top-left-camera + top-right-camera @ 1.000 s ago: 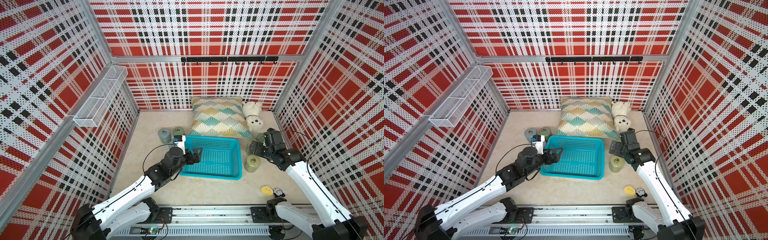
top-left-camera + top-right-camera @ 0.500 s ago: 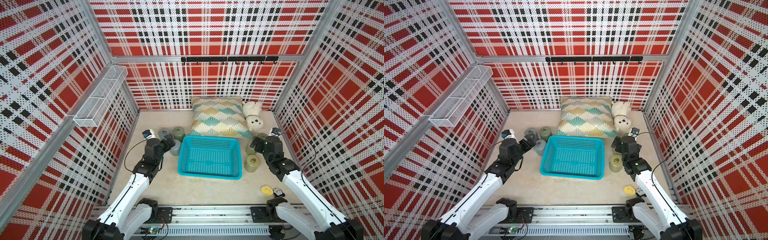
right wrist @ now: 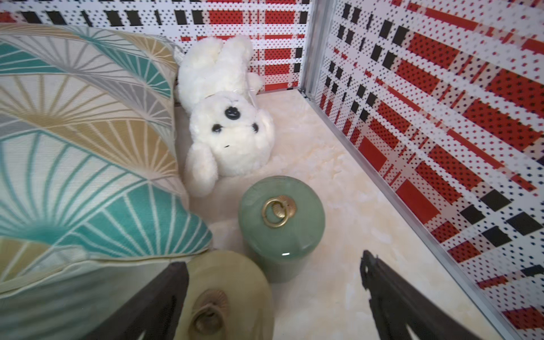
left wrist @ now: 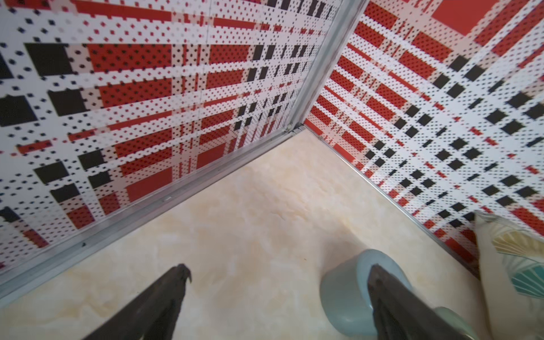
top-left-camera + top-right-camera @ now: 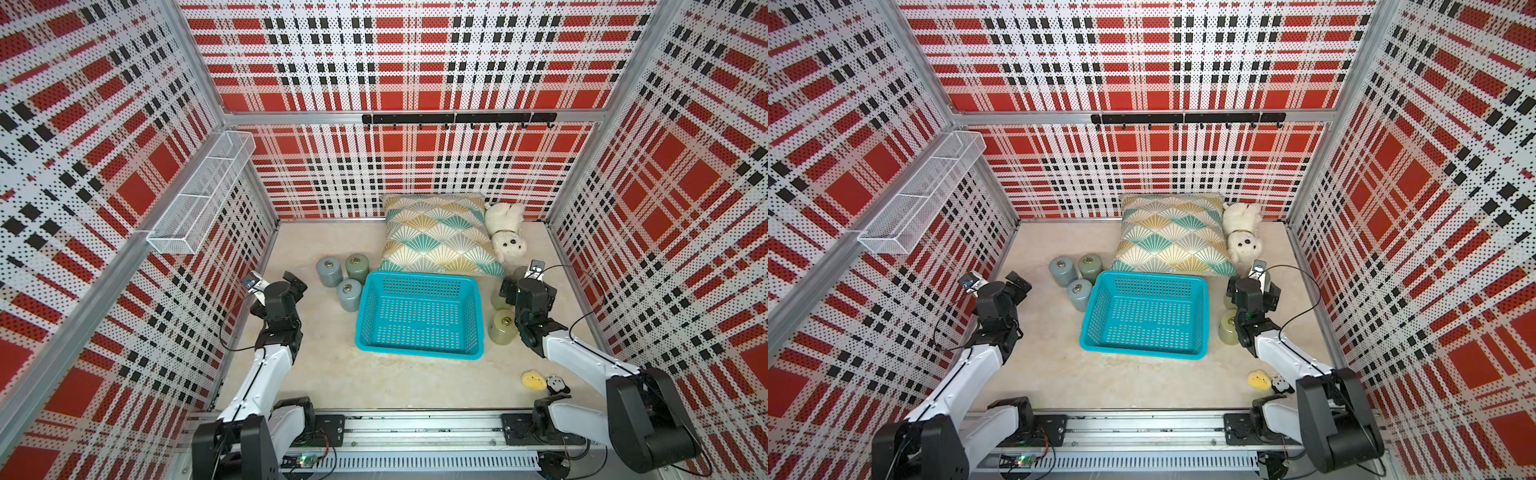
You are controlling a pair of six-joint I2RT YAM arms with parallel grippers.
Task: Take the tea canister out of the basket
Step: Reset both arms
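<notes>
At mid-frame in a top view, the basket (image 5: 417, 275) has canisters (image 5: 349, 294) standing outside at both sides; left claw (image 4: 278, 269) and right claw (image 3: 272, 263) gape released.

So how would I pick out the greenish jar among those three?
Start at the turquoise basket mid-floor. Three jars cluster by its far corner on the left arm's side. Yours is the one nearest the cushion, dull green where its neighbours are blue-grey.

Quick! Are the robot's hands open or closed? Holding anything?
Left gripper: open, holding nothing.
Right gripper: open, holding nothing.
</notes>
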